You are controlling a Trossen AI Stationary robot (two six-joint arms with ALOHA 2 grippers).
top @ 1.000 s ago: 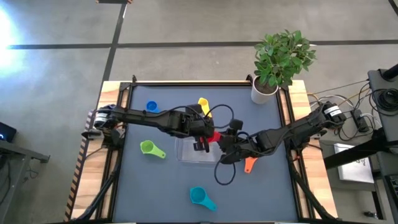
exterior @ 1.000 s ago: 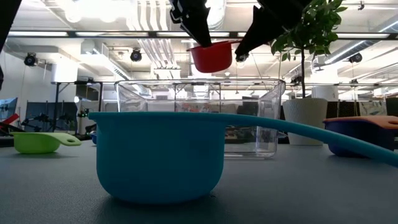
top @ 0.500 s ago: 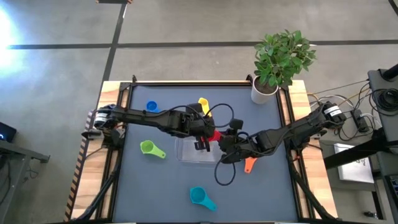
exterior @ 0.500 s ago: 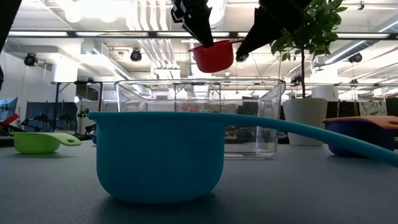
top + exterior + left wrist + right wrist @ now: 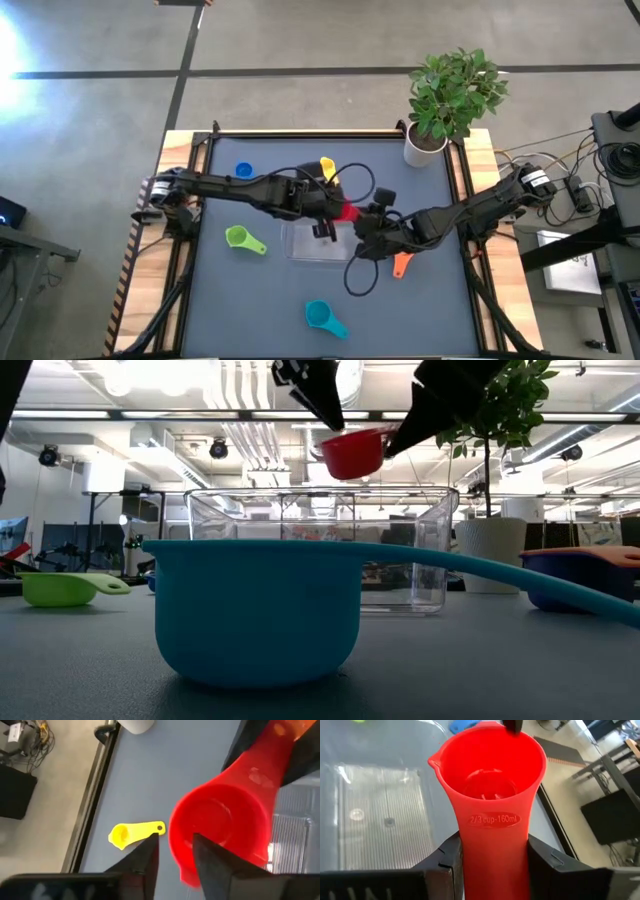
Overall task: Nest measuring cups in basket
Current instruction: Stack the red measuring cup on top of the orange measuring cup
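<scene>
Both arms meet over the middle of the table with the red cup [image 5: 350,453] between them, up in the air above the basket [image 5: 320,550]. The right gripper [image 5: 492,855] is clenched on the cup's flat handle – smooth glossy plastic, with "2/3 cup-160ml" moulded into it. The left gripper [image 5: 172,852] is opening, letting go of the round bowl's rim.

The basket is clear plastic, rectangular with rounded corners, and its floor has a fine ribbed texture. Nothing in it that I can see.

The rest of the cups sit loose on the dark matte table: the teal cup [image 5: 320,315] near the front edge, the green cup [image 5: 238,237] just left of the basket, the blue cup [image 5: 243,171] toward the back left corner, the yellow cup [image 5: 125,834] behind the basket, and the orange cup [image 5: 402,263] right of the basket, beside the right arm.

A leafy plant in a white pot [image 5: 424,148] stands at the back right corner.
</scene>
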